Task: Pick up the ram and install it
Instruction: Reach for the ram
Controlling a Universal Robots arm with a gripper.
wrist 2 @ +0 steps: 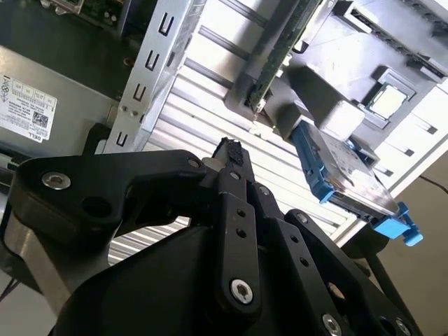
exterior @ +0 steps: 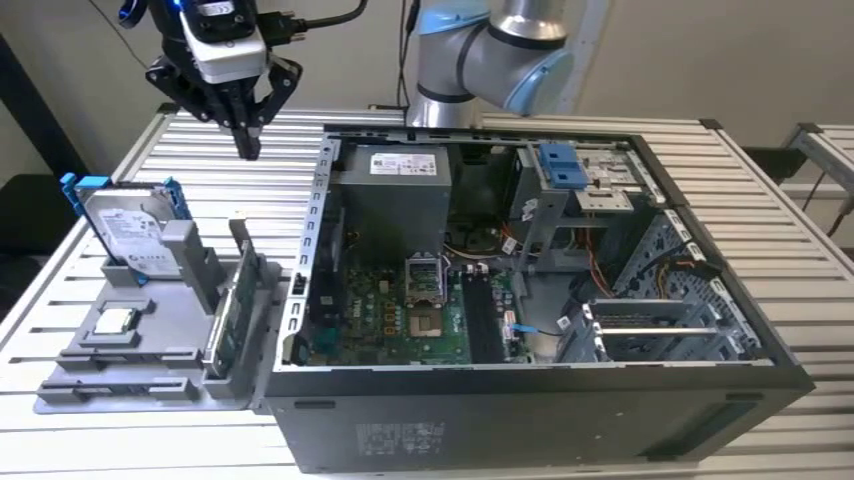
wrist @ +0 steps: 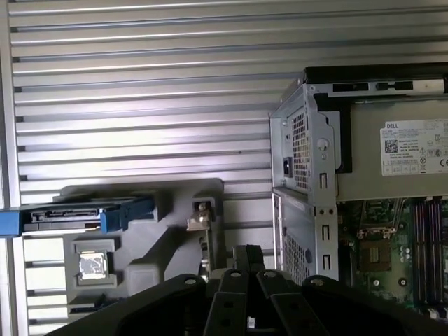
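The ram [exterior: 240, 300] is a thin dark strip standing on its long edge in a slot of the grey holder [exterior: 134, 385], at the exterior view's left beside the open computer case [exterior: 534, 420]. My gripper [exterior: 250, 148] hangs above the table behind the holder, well above the ram, its fingers pressed together and holding nothing. In the second wrist view the shut fingertips [wrist 2: 229, 148] point toward the ram [wrist 2: 276, 56]. In the first wrist view the gripper [wrist: 246, 253] appears close to the ram but is well above it.
A silver hard drive in a blue frame [exterior: 134, 235] leans upright in the holder, and a small square CPU chip [exterior: 118, 320] lies flat on it. Inside the case, dark memory slots [exterior: 481, 320] run beside the CPU socket [exterior: 424, 280]. The power supply [exterior: 394, 200] fills the case's back corner.
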